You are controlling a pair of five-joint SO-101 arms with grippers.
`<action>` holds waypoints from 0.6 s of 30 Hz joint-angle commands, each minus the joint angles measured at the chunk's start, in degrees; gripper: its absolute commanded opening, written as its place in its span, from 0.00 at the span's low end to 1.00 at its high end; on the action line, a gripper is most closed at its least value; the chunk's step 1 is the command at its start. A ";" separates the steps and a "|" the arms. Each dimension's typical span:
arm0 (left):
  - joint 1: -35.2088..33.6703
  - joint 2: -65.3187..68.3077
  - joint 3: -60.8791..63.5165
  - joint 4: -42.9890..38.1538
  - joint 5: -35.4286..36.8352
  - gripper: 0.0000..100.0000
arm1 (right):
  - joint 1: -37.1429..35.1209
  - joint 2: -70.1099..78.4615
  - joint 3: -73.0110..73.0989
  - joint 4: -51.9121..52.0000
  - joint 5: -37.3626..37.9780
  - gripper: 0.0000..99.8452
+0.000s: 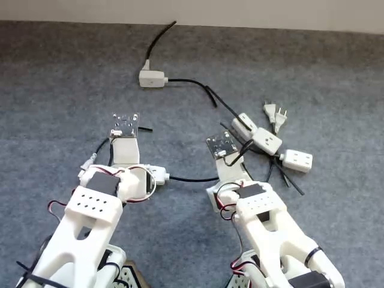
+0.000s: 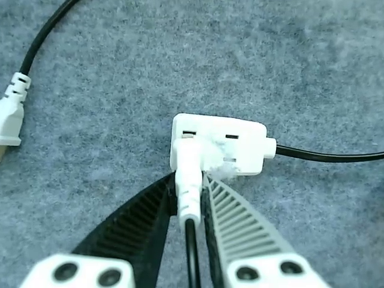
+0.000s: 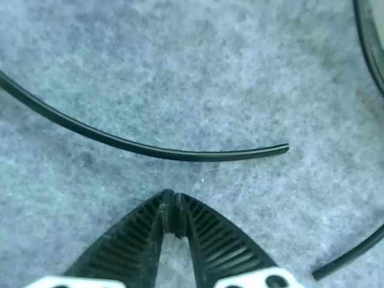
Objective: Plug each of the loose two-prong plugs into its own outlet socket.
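Grey carpet [image 1: 60, 90]: your left gripper [image 2: 189, 186] clamps the plug [image 2: 186, 161], its long axis pointing straight into the socket [image 2: 240, 150] it touches; right gripper [image 3: 174, 199] closed, empty.

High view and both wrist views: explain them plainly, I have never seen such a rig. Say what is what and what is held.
The machine is two white robot arms side by side on a grey carpet. The high view looks down from a fixed camera; each wrist view comes from a camera on one arm, looking past its jaws. On the carpet lie three socket blocks on black cables, two loose two-prong plugs beside them, and a single socket block farther off. On the left arm, the jaws are shut on a white plug held against a white socket. On the right arm, the jaws are shut on nothing, above a loose cable end.
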 commanded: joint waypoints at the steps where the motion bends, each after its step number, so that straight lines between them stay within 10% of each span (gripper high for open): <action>1: -0.31 0.13 0.04 0.00 -0.35 0.01 | -0.48 0.13 0.04 -0.84 -0.53 0.01; 18: -0.22 4.62 -1.27 -0.18 -0.35 0.01 | -0.48 0.04 0.04 -0.84 -0.53 0.01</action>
